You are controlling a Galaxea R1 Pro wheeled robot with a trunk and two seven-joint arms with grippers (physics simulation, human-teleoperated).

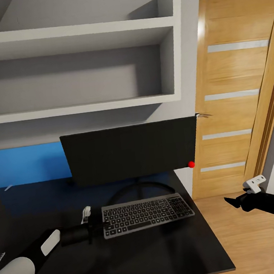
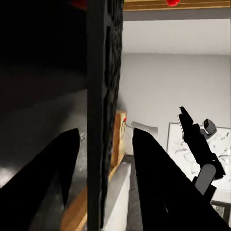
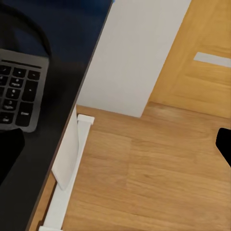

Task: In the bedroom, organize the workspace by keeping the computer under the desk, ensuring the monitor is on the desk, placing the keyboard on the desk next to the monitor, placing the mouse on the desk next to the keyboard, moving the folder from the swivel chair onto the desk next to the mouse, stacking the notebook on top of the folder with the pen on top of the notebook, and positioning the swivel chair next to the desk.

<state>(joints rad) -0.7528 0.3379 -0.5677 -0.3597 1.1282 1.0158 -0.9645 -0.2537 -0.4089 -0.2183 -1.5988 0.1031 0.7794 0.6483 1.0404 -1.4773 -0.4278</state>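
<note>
The left gripper (image 1: 97,226) is open around the left short edge of the keyboard (image 1: 147,213). In the left wrist view its two dark fingers (image 2: 159,178) stand on either side of the thin keyboard edge (image 2: 103,120), which runs between them as a dark strip. The fingertips in the head view are dark against the dark desk top, so their exact position is hard to make out.

The right gripper (image 1: 235,201) hangs over the wood floor (image 1: 257,242), off the right edge of the desk (image 1: 177,252) and well apart from it. Its jaws are open. In the right wrist view the fingers are only black shapes cut off at the borders (image 3: 224,144).

The keyboard is slim and flat, with a silver-grey frame and black keys. It lies on the desk near the right edge, just in front of the curved black stand of the monitor (image 1: 130,151). The monitor is wide and black, with a red dot at its lower right corner, and it stands toward the back of the desk. Its stand is partly lost against the glossy black top.

Behind the desk is the blue back panel (image 1: 24,164), partly covered by the monitor. Above are white wall shelves (image 1: 77,67), and to the right a wooden door (image 1: 234,90). The white desk leg (image 3: 67,154) shows under the right edge.
</note>
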